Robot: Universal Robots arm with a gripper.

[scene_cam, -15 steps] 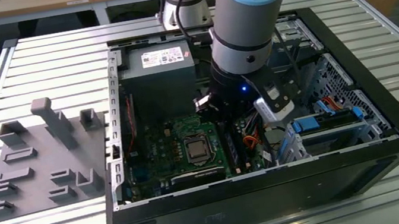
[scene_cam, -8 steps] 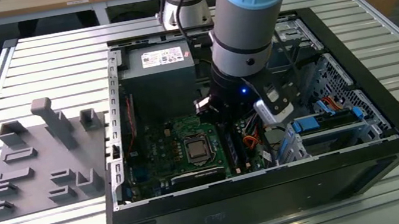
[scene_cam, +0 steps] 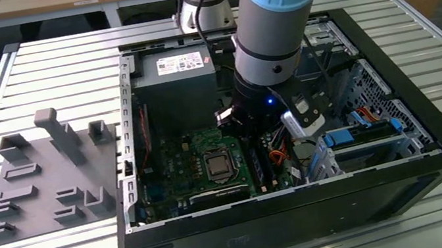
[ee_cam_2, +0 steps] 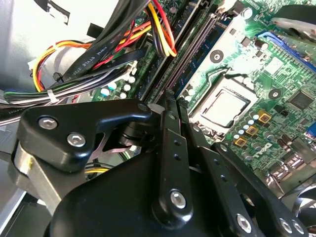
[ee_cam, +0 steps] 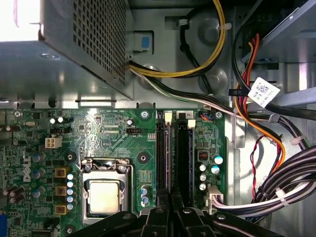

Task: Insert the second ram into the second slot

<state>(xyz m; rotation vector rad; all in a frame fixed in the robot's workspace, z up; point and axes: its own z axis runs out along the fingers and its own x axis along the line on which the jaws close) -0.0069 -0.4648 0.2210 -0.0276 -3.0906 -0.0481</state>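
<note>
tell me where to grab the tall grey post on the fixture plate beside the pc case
Take the tall grey post by its upper part, coming straight down from above. It stands up from the grey fixture plate and rises well above the blocks around it, so its top is free. It looks slim enough to pinch across its narrow sides.

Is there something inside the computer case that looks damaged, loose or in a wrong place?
Nothing stands out. The motherboard looks intact, the processor socket sits square, and the cable bundle lies beside the board, off the memory slots. The gripper is low over the slots' middle. Whether a module sits askew there, I cannot tell.
</note>
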